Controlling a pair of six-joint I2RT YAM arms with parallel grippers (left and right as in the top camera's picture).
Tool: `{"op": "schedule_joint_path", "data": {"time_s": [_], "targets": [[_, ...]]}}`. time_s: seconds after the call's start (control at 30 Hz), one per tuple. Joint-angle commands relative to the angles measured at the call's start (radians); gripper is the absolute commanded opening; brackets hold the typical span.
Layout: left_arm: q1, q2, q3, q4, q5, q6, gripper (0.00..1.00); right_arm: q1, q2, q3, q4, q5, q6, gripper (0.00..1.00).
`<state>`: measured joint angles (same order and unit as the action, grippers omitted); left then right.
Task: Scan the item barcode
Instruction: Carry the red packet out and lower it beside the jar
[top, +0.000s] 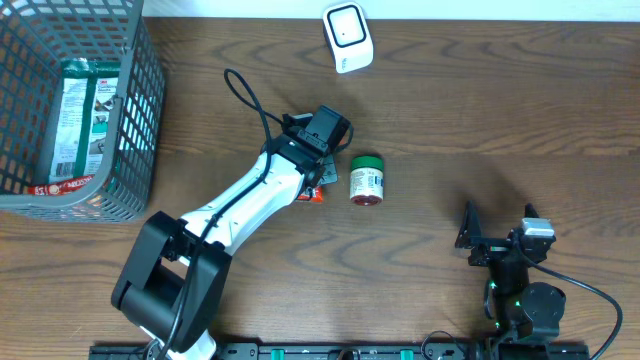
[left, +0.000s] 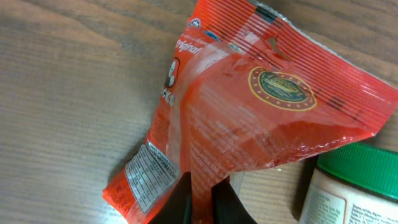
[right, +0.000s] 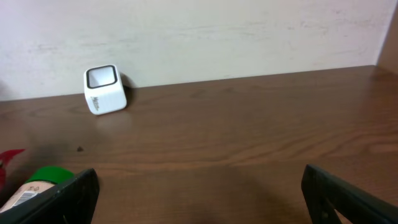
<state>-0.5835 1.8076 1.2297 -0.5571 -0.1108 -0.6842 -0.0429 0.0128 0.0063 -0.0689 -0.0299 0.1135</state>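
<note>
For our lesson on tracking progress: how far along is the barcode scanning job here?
Done: the left hand is shut on the edge of the red snack packet. In hand: that packet, pinched beside the green-lidded jar, well short of the white scanner. Left: bringing its barcode before the scanner. The jar lies untouched, and the right hand is open, holding nothing.

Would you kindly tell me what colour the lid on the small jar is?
Green; the jar lid shows best in the left wrist view.
</note>
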Motion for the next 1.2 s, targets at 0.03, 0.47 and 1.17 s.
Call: {"op": "schedule_joint_path", "data": {"time_s": [0.03,0.47,1.17], "targets": [[0.006,0.000,0.026,0.018,0.024,0.079,0.65,0.001,-0.002,-0.001,-0.004,0.002,-0.006,0.99],[0.040,-0.145,0.116,-0.079,0.150,0.273,0.07,0.001,-0.002,-0.001,-0.004,0.002,-0.006,0.99],[0.040,0.178,0.119,-0.148,0.410,0.429,0.07,0.001,-0.002,-0.001,-0.004,0.002,-0.006,0.99]]}}
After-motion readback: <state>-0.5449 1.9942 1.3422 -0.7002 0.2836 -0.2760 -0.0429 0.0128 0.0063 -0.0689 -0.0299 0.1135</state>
